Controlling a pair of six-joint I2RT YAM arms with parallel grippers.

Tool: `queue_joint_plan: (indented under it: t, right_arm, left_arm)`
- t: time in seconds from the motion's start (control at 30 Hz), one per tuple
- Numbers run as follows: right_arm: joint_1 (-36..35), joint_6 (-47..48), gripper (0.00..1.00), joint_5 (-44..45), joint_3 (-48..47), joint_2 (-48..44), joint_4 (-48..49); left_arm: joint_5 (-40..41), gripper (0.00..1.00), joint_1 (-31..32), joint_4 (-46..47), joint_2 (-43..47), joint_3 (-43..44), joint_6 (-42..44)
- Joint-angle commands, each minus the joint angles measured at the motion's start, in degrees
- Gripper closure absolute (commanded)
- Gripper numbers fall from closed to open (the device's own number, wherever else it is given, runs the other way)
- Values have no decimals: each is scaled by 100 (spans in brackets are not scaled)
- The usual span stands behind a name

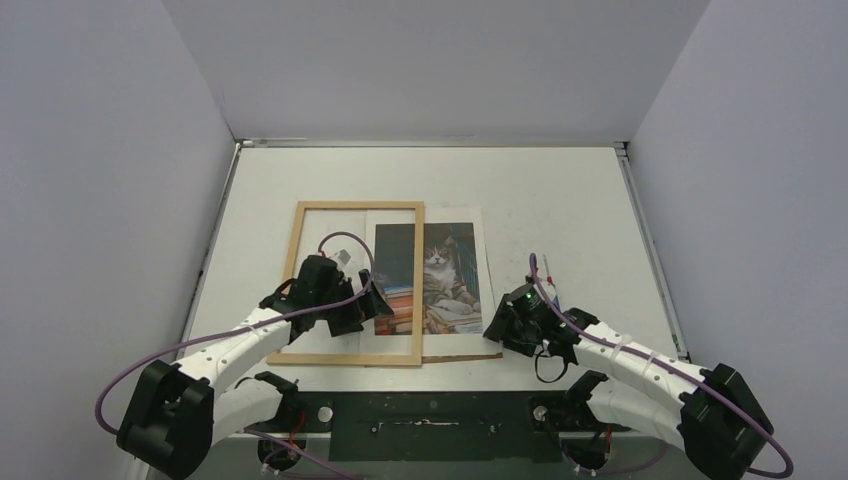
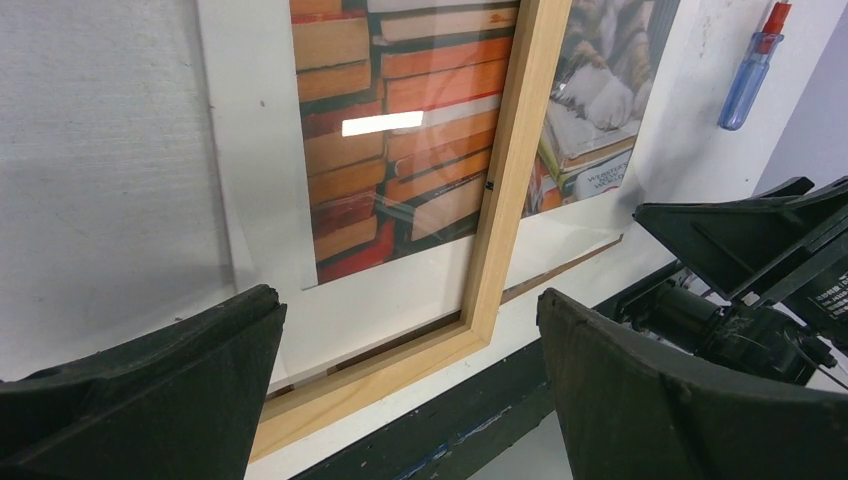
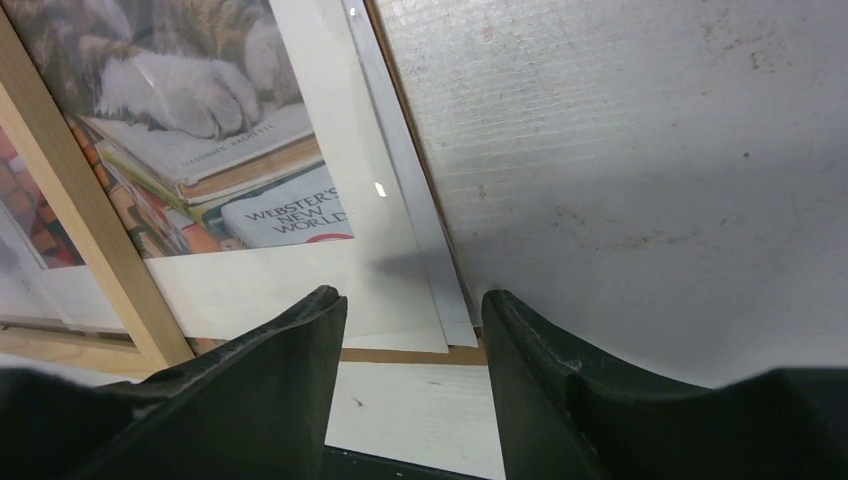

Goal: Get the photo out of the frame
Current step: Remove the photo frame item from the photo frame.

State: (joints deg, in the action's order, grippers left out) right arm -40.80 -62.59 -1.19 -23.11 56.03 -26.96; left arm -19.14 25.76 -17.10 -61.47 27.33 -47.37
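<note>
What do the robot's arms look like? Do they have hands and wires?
Both the left arm and right arm have white tube-shaped links with chunky black joints. A purple cable loops along each. Instead of hands, the left gripper and right gripper each have two black wedge-shaped fingers. A tiny green light glows on the right wrist.

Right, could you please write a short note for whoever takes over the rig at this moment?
Left gripper: jaws open, empty, above the near end of the frame.
Right gripper: jaws open, empty, over the near right corner of the photo.
Frame lies flat, offset left; its right rail overlaps the photo, which lies on the backing board. Screwdriver lies by the right arm.
Done: photo partly uncovered.
Left: slide it clear of the frame.
</note>
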Motion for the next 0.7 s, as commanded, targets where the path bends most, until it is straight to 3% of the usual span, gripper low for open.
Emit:
queue_joint_plan:
  t: [0.0,0.33,0.67]
  right_arm:
    - [37,-100,50,-141,70,120,324]
    - [50,-40,84,-100,-231,-63,119]
    - [48,109,98,-48,-465,-74,-116]
  left_arm:
    - [-103,3,82,512,-142,-106,-64]
    - [-81,3,113,644,-198,-211,-131]
    - [-73,3,114,664,-220,-210,-148]
